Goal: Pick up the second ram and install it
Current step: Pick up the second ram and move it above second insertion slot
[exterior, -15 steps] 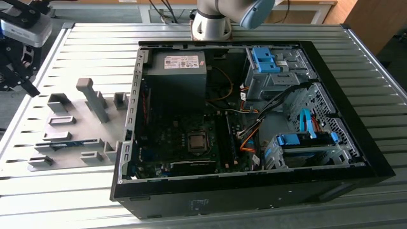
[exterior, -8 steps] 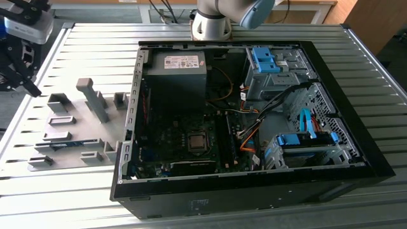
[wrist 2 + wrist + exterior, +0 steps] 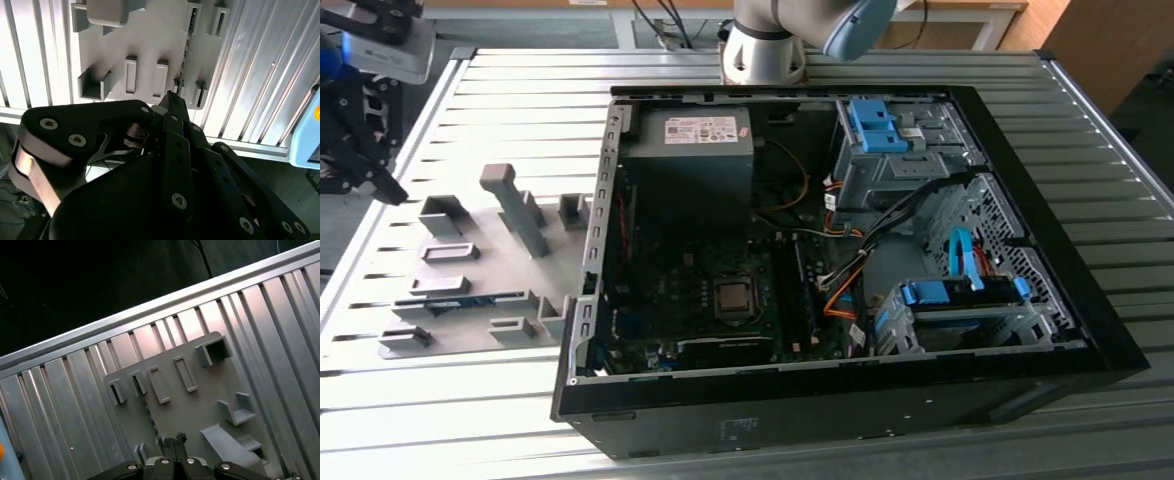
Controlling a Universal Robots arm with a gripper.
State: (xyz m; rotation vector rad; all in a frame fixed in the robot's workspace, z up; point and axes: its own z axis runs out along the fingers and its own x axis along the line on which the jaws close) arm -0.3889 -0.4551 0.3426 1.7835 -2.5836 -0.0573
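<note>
Claw (image 3: pixel 172 100) nearest, pinched narrow, nothing held, above the tabletop (image 3: pixel 454 400) edge. Second ram (image 3: pixel 147 409) on edge in grey holder plate (image 3: pixel 507 265) slot, apart from the claw, beside open PC case (image 3: pixel 1067 330).
</note>
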